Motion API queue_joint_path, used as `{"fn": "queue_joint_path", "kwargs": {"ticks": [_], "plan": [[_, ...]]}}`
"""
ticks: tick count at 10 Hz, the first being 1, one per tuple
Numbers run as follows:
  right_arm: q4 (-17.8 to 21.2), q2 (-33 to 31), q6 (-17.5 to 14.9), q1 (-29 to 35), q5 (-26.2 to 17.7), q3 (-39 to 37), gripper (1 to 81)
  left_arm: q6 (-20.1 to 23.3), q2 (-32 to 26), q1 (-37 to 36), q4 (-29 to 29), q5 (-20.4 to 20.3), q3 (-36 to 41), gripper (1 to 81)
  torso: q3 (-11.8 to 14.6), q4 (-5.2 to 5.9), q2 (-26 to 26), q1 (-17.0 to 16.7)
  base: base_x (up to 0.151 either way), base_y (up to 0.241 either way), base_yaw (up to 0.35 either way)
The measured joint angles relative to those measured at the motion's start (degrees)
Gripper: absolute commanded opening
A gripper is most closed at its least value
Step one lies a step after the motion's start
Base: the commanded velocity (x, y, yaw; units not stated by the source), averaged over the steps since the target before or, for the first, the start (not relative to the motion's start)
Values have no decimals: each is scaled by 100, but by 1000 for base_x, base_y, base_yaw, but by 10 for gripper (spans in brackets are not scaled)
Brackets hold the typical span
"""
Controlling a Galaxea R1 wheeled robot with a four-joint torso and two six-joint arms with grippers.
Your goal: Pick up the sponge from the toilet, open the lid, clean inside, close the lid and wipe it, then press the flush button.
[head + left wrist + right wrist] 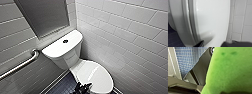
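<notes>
Green sponge (228,72) sits pressed in the right gripper (233,92), apparently clamped. At the front edge of the closed lid (96,75) hovers the left gripper (82,88), fingers (199,44) spread. Opening the lid looks the step in hand; next, a finger must hook under that rim and swing it up.

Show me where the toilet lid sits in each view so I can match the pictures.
Head view: the lid lies closed, lower centre, in front of the tank.
Left wrist view: the lid, close up, between the blue tiled floor and the wall tiles.
Right wrist view: the sponge, close up, before the same floor.
Shared landmark: the blue tiled floor.
</notes>
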Motion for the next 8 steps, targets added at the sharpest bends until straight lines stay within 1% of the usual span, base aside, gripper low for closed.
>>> {"fn": "queue_joint_path", "kwargs": {"ticks": [8], "plan": [[2, 0, 0, 21, 0, 0, 10, 0, -129, 23, 83, -60, 38, 811, 0, 0, 0, 0, 0, 0, 0]]}}
